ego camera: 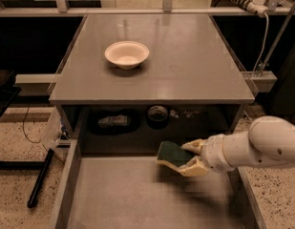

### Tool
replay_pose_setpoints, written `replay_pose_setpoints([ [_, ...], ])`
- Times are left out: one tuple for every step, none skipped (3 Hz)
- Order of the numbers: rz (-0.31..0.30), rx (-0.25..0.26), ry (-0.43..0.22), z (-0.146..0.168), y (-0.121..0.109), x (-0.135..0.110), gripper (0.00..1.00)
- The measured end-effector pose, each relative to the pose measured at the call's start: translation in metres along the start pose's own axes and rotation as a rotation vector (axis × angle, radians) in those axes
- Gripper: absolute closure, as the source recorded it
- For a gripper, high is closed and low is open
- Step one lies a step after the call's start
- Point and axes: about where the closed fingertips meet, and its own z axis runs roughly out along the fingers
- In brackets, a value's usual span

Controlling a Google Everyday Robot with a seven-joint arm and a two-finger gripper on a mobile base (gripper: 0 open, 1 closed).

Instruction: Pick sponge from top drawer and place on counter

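half the job looks done: your pincer (pixel 192 157), over the drawer (pixel 128 197), is clamped on the sponge (pixel 172 152); next you need to raise it clear onto the bench (pixel 185 66).

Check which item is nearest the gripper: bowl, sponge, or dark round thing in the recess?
The sponge, green over yellow, between the gripper's fingers over the drawer. The bowl is on the counter, round thing in the recess.
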Motion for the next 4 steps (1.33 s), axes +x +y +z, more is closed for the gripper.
replay_pose_setpoints([
  [-0.055,0.002,-0.038,-0.037,-0.009,-0.041,1.00],
  [-0.118,0.027,-0.045,-0.070,-0.021,-0.078,1.00],
  [-0.194,0.072,-0.013,-0.094,-0.042,-0.119,1.00],
  [-0.231,0.099,0.018,-0.103,-0.071,-0.155,1.00],
])
